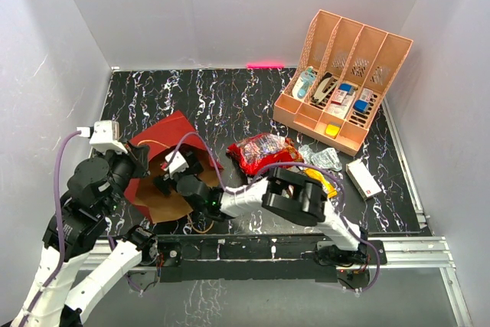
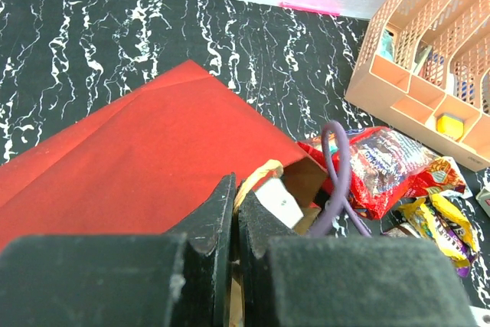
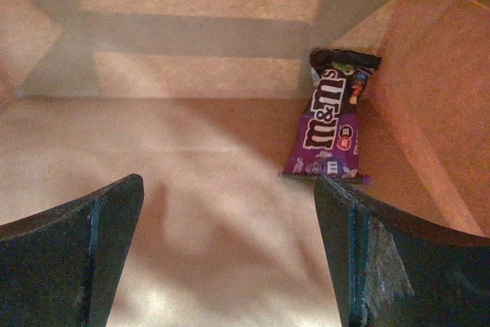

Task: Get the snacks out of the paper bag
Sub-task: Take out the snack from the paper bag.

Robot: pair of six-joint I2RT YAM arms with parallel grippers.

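A tall red paper bag (image 1: 170, 134) with brown kraft inside lies on its side on the black white-veined surface (image 1: 199, 97), near the left edge and toward the near-left corner. Its mouth faces the near edge.

The left pincer (image 2: 235, 189) is clenched on a tan cord handle of the bag at the mouth. Its two black fingers (image 2: 218, 216) are pressed almost together, with the cord between them. The handle (image 2: 259, 171) curves just in front of the tips.

The right pincer (image 3: 228, 189) is inside the bag and released, with its dark fingers (image 3: 115, 212) wide apart and nothing between them. Ahead of it, a small purple candy packet (image 3: 325, 124) lies flat on the kraft floor, against a fold and closer to the right finger, not touched.

Outside the bag, near the middle of the surface, lies a large shiny red crinkly packet (image 1: 260, 152). A yellow packet (image 1: 323, 182) is beside it toward the near edge, and small silvery packets (image 1: 321, 158) lie to its right. A flat white box (image 1: 363, 178) lies near the right edge. A peach plastic slotted organizer (image 1: 321, 36) stands at the far-right corner.
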